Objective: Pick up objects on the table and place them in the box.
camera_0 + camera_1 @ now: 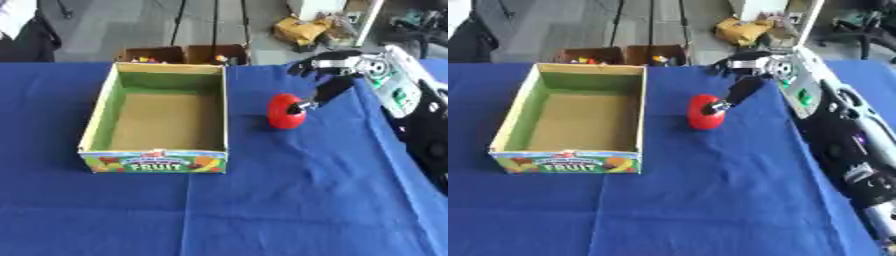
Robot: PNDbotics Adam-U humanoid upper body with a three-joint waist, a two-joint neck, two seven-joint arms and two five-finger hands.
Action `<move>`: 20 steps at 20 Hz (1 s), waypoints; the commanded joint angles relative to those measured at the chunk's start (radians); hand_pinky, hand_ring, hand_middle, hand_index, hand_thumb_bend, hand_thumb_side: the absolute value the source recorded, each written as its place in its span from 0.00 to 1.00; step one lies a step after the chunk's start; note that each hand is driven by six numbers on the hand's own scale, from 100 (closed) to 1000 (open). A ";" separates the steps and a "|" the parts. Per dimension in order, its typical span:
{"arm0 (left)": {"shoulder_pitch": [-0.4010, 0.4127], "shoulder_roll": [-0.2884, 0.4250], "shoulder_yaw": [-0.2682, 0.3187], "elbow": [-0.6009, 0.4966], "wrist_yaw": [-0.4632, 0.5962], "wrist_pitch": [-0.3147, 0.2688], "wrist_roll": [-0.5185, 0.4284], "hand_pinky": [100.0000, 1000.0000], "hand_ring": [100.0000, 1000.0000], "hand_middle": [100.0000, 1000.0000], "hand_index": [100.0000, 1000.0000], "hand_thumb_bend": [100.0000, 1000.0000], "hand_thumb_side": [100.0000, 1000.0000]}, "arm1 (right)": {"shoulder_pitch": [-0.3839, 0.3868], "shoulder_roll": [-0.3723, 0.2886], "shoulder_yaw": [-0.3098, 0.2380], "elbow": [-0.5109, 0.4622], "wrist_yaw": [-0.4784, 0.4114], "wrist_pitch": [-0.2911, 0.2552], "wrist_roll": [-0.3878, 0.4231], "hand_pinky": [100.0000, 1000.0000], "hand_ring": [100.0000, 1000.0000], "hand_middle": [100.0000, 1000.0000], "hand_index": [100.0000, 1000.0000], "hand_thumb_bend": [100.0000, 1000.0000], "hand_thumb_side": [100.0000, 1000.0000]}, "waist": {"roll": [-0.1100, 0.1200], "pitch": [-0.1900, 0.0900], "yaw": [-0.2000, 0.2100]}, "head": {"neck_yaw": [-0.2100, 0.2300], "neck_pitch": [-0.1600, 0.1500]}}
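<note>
A red rounded fruit-like object (284, 112) stands on the blue tablecloth, just right of the box. The cardboard box (96, 112) is open-topped, with a "FRUIT" label on its front wall, and nothing shows inside it. My right hand (339, 66) comes in from the right and hovers behind and above the red object. Its fingers (304, 68) are spread out, apart from the object. Its thumb (325, 93) slants down and its tip hovers over the object. My left hand does not show in either view.
My right forearm (842, 135) runs along the table's right side. Past the far edge stand two small brown boxes (185, 54) holding small items, and yellow things (302, 30) lie on the floor. Bare blue cloth (262, 210) fills the front.
</note>
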 commanded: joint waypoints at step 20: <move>-0.011 0.004 -0.002 -0.014 0.002 0.007 0.003 0.66 0.82 0.65 0.73 0.00 0.99 | 0.001 0.025 0.006 0.085 -0.001 -0.035 -0.041 0.77 0.88 0.86 0.99 0.52 0.41 | 0.001 -0.013 0.010 | -0.018 -0.023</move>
